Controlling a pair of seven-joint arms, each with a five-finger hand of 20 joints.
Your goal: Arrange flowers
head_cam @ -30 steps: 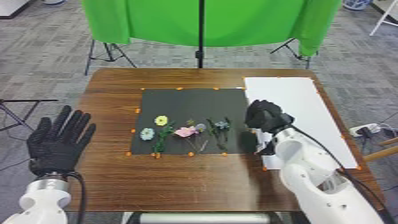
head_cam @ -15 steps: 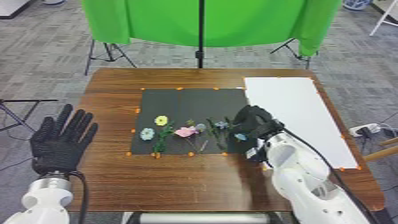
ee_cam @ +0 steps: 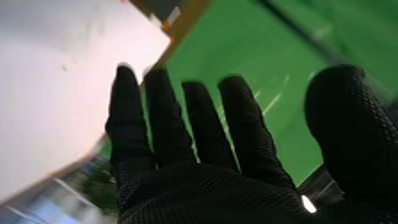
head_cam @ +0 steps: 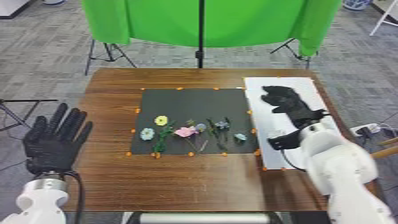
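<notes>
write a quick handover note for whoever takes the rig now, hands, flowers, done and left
Left hand: open, empty, at the table's left edge.
Right hand: open, empty, over the white sheet.
Flowers: all lie on the black mat, yellow flower and light blue flower left, pink flower mid, pale blue flower right.
Done: flowers laid out side by side.
Left: maybe only straightening; no target layout is visible.

Grey carpet [head_cam: 53, 60] surrounds the wooden table [head_cam: 120, 185]. Beyond the table hang green cloth [head_cam: 160, 25] and a dark pole [head_cam: 201, 37]; a black stand [head_cam: 19, 101] is left of the table, a white plug [head_cam: 362, 131] just right of it.
</notes>
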